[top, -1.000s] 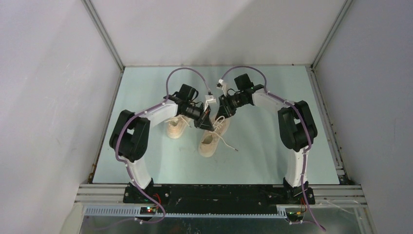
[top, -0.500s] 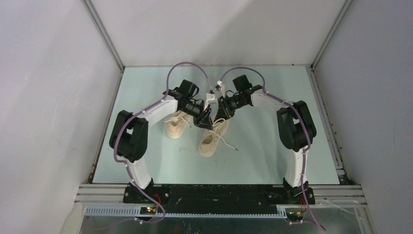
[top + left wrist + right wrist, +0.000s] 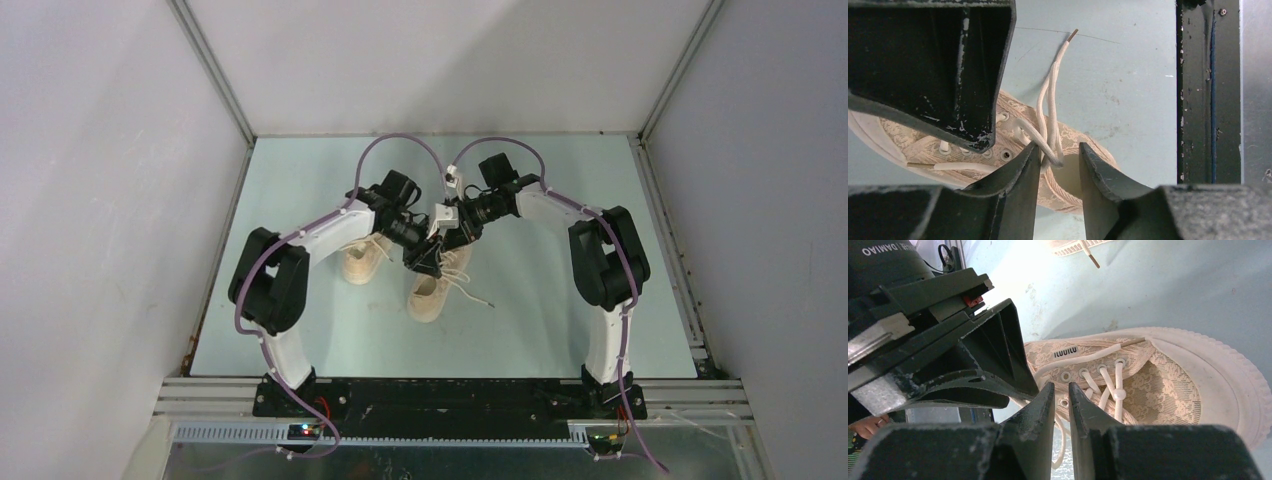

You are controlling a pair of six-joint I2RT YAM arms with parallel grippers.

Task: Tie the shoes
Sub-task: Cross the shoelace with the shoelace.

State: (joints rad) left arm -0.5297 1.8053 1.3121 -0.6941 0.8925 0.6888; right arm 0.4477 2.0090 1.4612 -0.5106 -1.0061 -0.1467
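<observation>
Two cream-beige shoes lie mid-table: one (image 3: 357, 264) under my left arm, the other (image 3: 428, 298) to its right, a loose off-white lace (image 3: 478, 296) trailing from it. Both grippers meet over the right shoe's laces. My left gripper (image 3: 425, 262) is open; in its wrist view a lace loop (image 3: 1048, 100) runs between the fingers at the gripper (image 3: 1059, 150), against the left one, above the shoe's collar (image 3: 1068, 182). My right gripper (image 3: 1061, 386) stands with only a narrow gap between its fingers, nothing in it, over the eyelets of the shoe (image 3: 1168, 390). It sits just behind the left one (image 3: 447, 236).
The left gripper's black body (image 3: 973, 355) crowds close beside the right fingers. The right gripper's finger (image 3: 933, 65) fills the upper left of the left wrist view. Grey walls enclose the pale green table (image 3: 560, 320); a black rail (image 3: 1200, 90) runs along its near edge.
My left gripper has opened and turned a little over the right shoe's laces. The right gripper has barely moved. The shoes have stayed in place.
</observation>
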